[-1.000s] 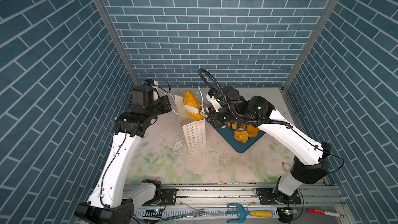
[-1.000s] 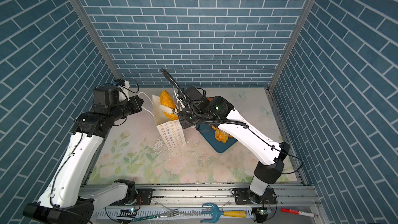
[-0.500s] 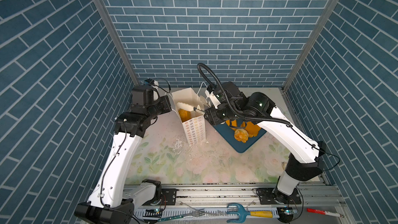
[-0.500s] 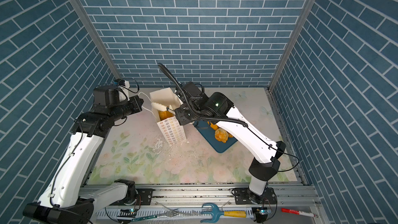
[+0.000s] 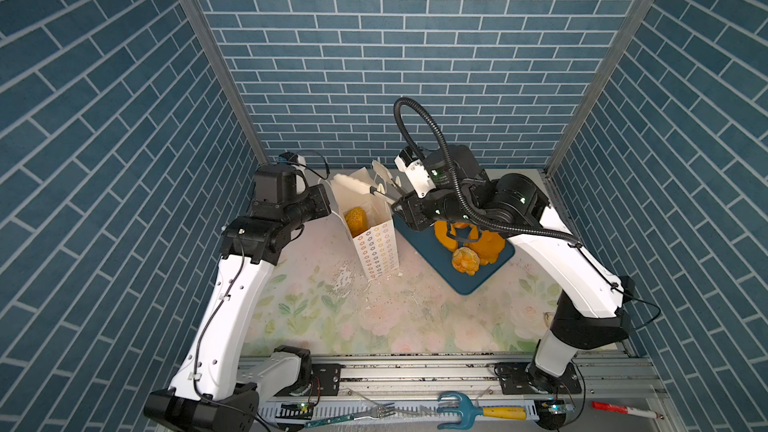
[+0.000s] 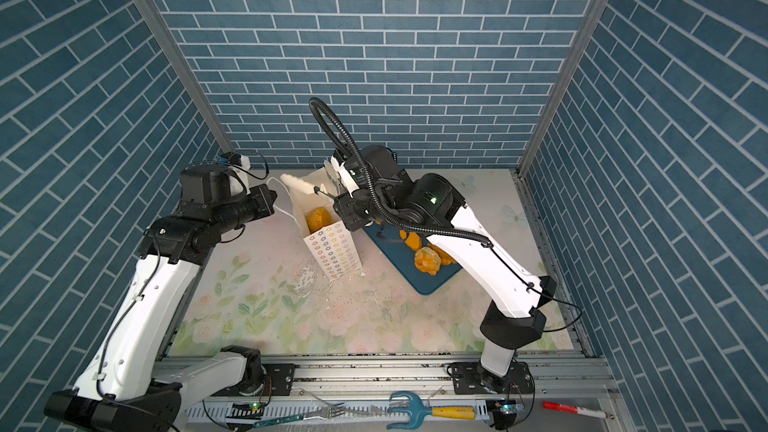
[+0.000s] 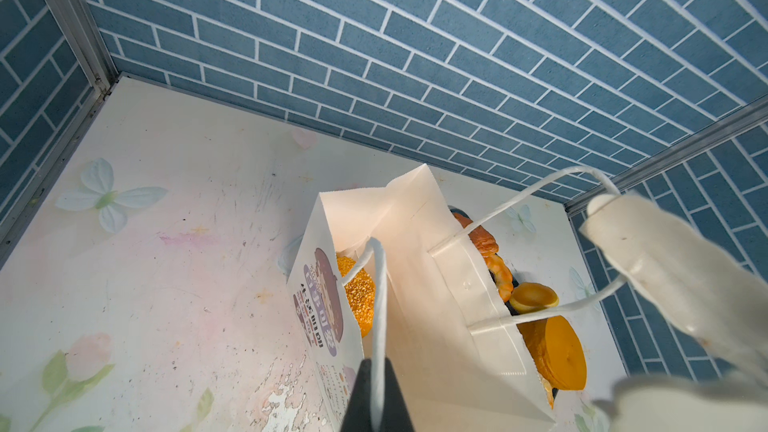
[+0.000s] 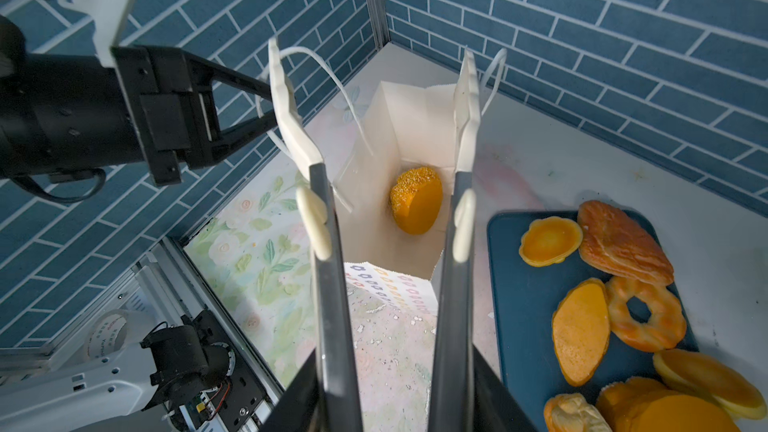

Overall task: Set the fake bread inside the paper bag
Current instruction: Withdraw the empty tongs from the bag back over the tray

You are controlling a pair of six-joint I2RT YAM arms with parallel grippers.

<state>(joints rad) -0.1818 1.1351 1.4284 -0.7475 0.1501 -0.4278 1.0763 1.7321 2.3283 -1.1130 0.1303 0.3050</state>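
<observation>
The right gripper (image 8: pixel 372 51) hangs above the paper bag (image 8: pixel 411 118), fingers spread and empty. The left gripper (image 7: pixel 377 367) pinches one cord handle (image 7: pixel 379 284), so the mouth stands open. One fake bread (image 8: pixel 415 201) lies inside; the other pieces wait on the blue tray (image 8: pixel 523 284). They look light and glossy, perhaps slippery, so I would grip across the narrow middle.

A lab test booth: brick-print panels (image 5: pixel 374 56), aluminium rails (image 5: pixel 415 369).
</observation>
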